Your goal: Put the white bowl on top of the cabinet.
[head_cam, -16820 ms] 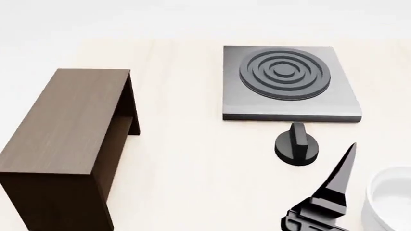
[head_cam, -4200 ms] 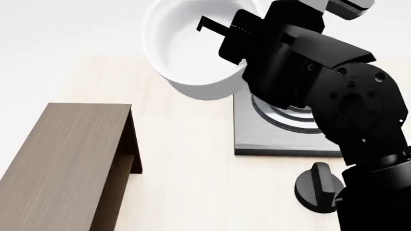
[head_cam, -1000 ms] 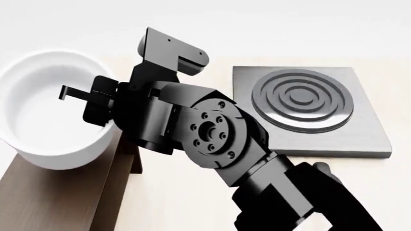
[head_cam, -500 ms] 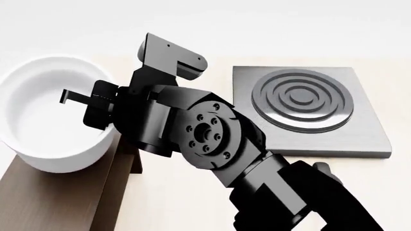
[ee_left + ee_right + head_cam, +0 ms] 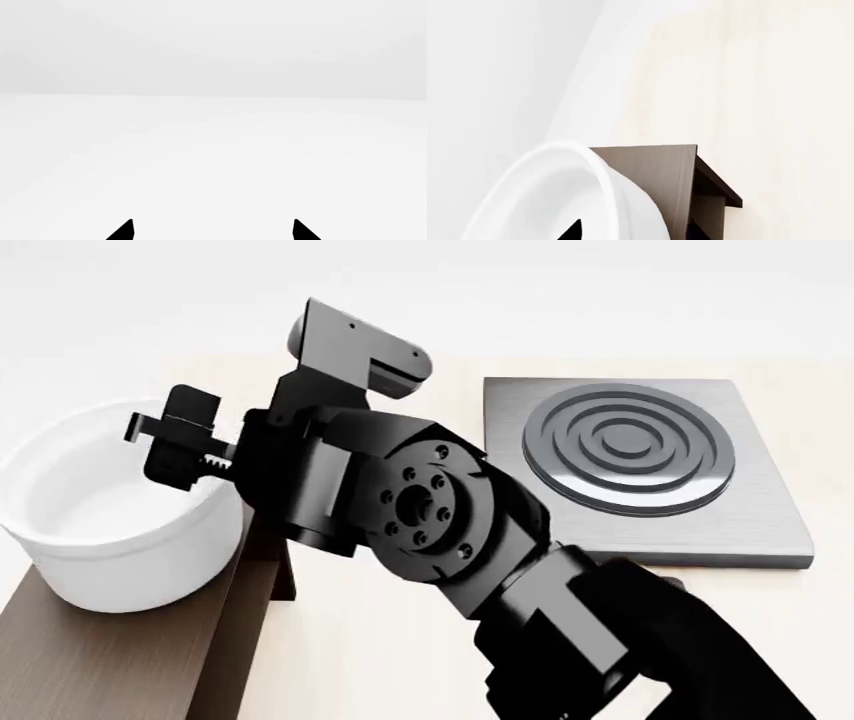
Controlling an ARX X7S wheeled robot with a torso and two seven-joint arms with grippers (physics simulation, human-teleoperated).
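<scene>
reaching across the head view from lower right, the black right arm [image 5: 441, 530] is filling the near middle of the picture, its wrist joints stacked in front of the cabinet's right edge. right gripper [image 5: 180, 440] is sitting at the white bowl's [image 5: 114, 515] right rim, jaws straddling that rim; whether they are pressing on it or slightly parted, cannot tell from these views. in the right wrist view one dark fingertip [image 5: 572, 231] is showing inside the bowl [image 5: 567, 200], near the thick rim.

white bowl is resting upright on the far end of the cabinet [image 5: 120, 660] top, base on the dark wood-grain surface, opening facing up. in the right wrist view the cabinet's [image 5: 657, 185] top is running out beyond the bowl, with its open side and inner shelf showing beside it.

tabletop [image 5: 387, 640], pale wood, is lying under and right of the cabinet. grey stove plate [image 5: 641, 465] with dark concentric rings is sitting farther back on the right, well apart from the cabinet.

left gripper [image 5: 213, 230] is showing only two black fingertips [image 5: 123, 232], spread apart with nothing between them, facing a blank white expanse.
</scene>
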